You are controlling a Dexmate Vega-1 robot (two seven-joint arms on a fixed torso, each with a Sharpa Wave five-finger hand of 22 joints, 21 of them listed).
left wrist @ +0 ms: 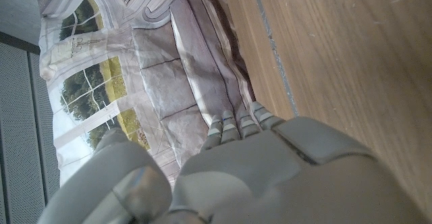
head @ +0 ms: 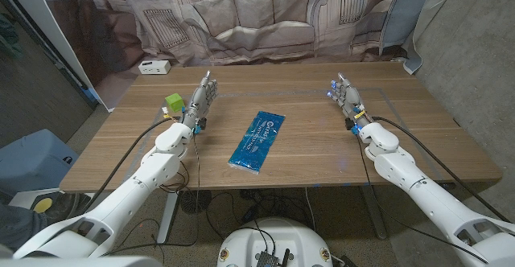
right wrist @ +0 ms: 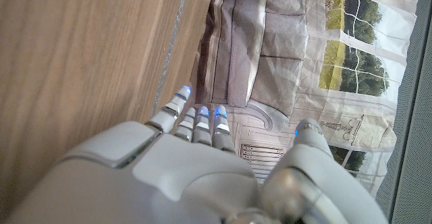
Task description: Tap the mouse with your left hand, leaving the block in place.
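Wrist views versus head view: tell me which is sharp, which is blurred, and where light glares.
Head view: evenly lit and sharp, a soft sheen on the blue pack, the green block crisp. Left wrist view: the left hand up close is soft, the table grain clear. Right wrist view: the right hand is soft too, its fingertips glowing blue.

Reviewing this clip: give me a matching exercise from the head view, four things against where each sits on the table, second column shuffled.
Things:
1. green block
2. blue pack
3. white box
4. right hand

Places:
A. middle of the table, between the two arms
B. far left corner of the table
C. right half of the table, fingers pointing to the far edge
D. just left of the left hand

Pairs: 1-D, 2-A, 3-B, 4-C. No mouse is recognisable to me on the table.
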